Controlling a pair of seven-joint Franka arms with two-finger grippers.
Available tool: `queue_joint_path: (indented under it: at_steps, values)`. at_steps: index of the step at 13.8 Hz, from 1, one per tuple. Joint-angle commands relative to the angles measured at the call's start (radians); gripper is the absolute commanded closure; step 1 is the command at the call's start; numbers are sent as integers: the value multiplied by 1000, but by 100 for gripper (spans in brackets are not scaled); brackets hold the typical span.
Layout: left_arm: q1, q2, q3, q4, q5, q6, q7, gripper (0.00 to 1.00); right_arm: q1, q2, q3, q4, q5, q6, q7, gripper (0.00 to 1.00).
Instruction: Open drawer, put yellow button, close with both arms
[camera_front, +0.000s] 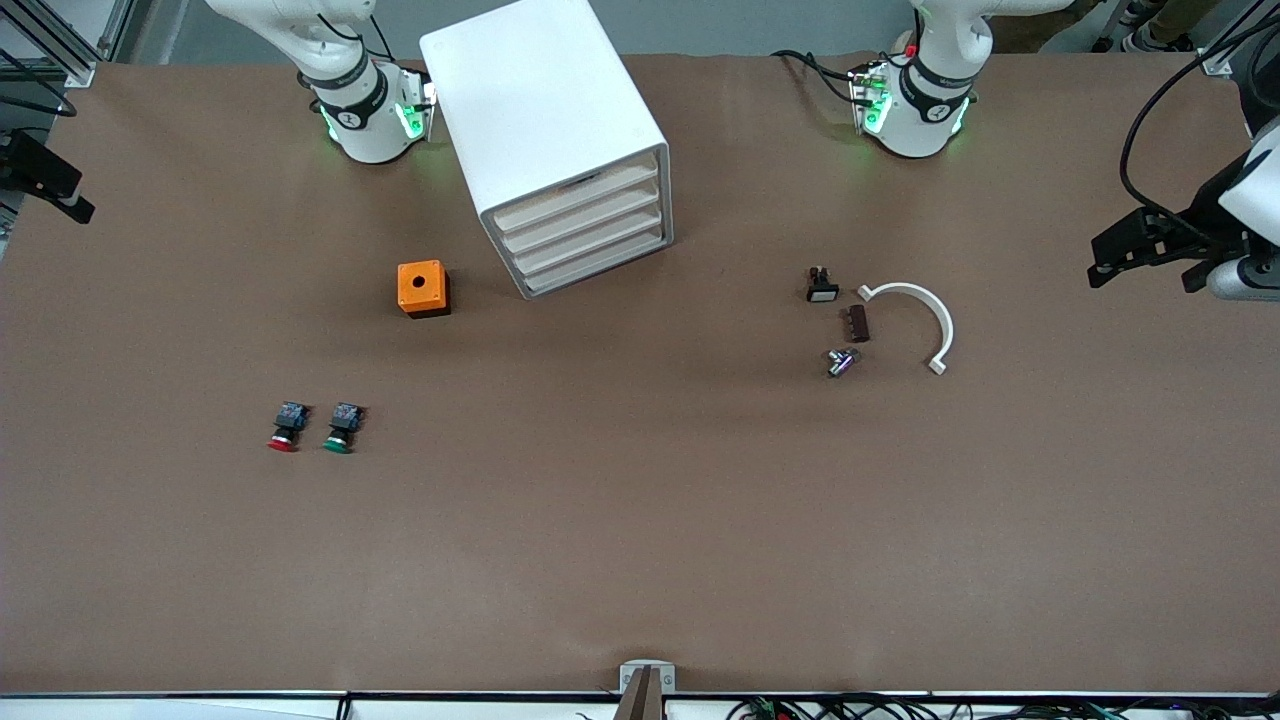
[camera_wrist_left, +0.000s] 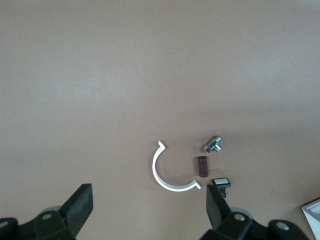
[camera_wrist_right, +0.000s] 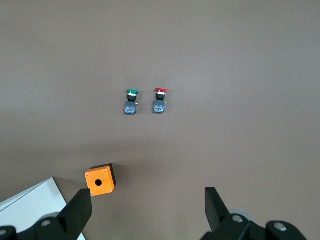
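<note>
Left pincer (camera_front: 1140, 255) at front view's edge, arm mostly cut off; in left wrist view only finger tips (camera_wrist_left: 80, 205) show, rest below frame. Right pincer (camera_front: 45, 180) cut by front view's edge; right wrist view shows finger ends (camera_wrist_right: 80, 210) only. Both arms' upper links cut off at top. White cabinet (camera_front: 545, 120): only corner visible in each wrist view. Drawer (camera_front: 580, 197) interior hidden. Yellow button visible in front and right wrist views. Small metal part (camera_front: 840, 362) too small to identify.
</note>
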Motion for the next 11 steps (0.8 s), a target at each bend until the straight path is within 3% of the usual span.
queue_joint_path:
  at_steps: [1, 11]
  values:
    - [9, 21, -19, 36, 24, -24, -6, 0, 3, -8, 3, -3, -7, -29, -4, 0]
    - [8, 21, -19, 49, 22, -24, -10, 0, 11, -15, 5, -2, -4, -113, -1, 0]
